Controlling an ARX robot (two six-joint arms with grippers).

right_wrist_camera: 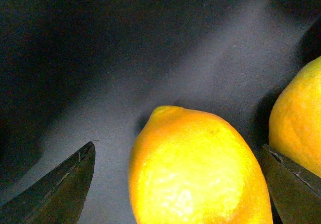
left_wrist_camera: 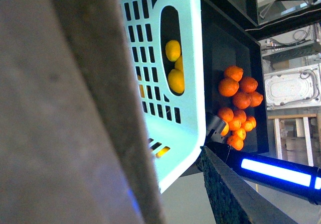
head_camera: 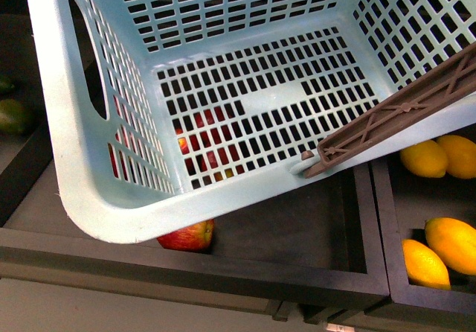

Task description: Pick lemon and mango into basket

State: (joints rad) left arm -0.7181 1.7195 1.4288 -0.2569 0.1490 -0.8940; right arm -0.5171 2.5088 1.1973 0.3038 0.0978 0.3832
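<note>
On the dark crate floor [right_wrist_camera: 100, 58], the lemon [right_wrist_camera: 195, 169] lies lengthwise between the right gripper's [right_wrist_camera: 176, 147] wide-open, empty jaws, nub pointing away.

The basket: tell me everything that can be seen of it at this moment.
The basket is pale blue-green plastic, rectangular, with slotted lattice walls and floor and an oval hand slot in one end wall. Its brown handle pivots at the near rim and lies swung across the right corner. The basket hangs tilted above the dark crates with nothing inside it. Red apples show through and under its floor. The left gripper holds it up.
</note>
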